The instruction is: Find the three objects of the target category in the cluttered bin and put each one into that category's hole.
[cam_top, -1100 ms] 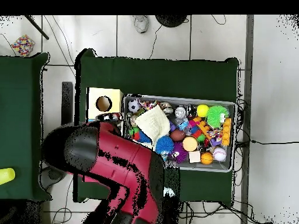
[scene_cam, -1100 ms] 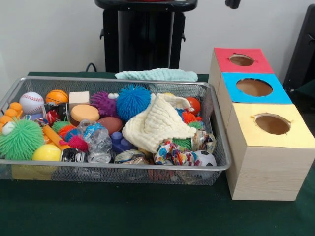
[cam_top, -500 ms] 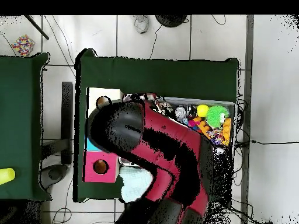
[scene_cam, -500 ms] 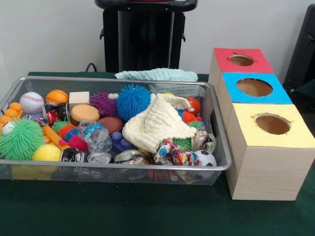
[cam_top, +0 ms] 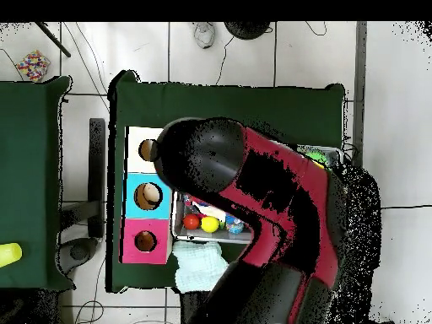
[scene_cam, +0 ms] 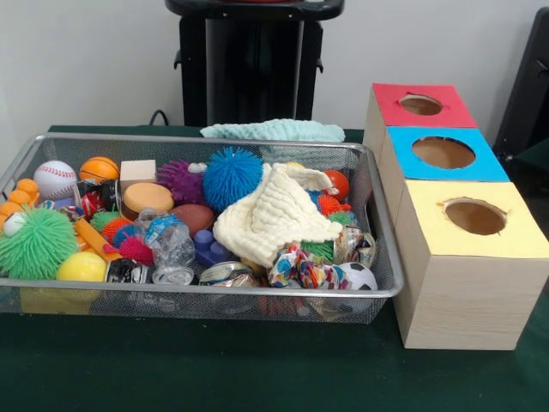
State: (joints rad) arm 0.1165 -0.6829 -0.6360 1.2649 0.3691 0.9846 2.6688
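A wire mesh bin (scene_cam: 383,257) holds mixed toys. Among them are a baseball (scene_cam: 55,178), a small basketball (scene_cam: 99,168), a blue spiky ball (scene_cam: 232,176), a green spiky ball (scene_cam: 36,242), a yellow ball (scene_cam: 81,266), a soccer ball (scene_cam: 358,276) and a cream cloth (scene_cam: 274,215). To its right stand three boxes with round holes: red (scene_cam: 420,105), blue (scene_cam: 443,153) and yellow (scene_cam: 474,217). In the overhead view the red and black arm (cam_top: 253,194) covers most of the bin (cam_top: 175,228). The gripper shows in neither view.
A teal cloth (scene_cam: 273,130) lies on the green table behind the bin; the overhead view shows this teal cloth (cam_top: 198,263) beside the red box (cam_top: 145,241). A second green table (cam_top: 29,177) stands at the overhead view's left.
In the overhead view the arm has swung from over the boxes to over the bin, uncovering the blue and red boxes' holes. The front view no longer shows the dark tip at its top edge.
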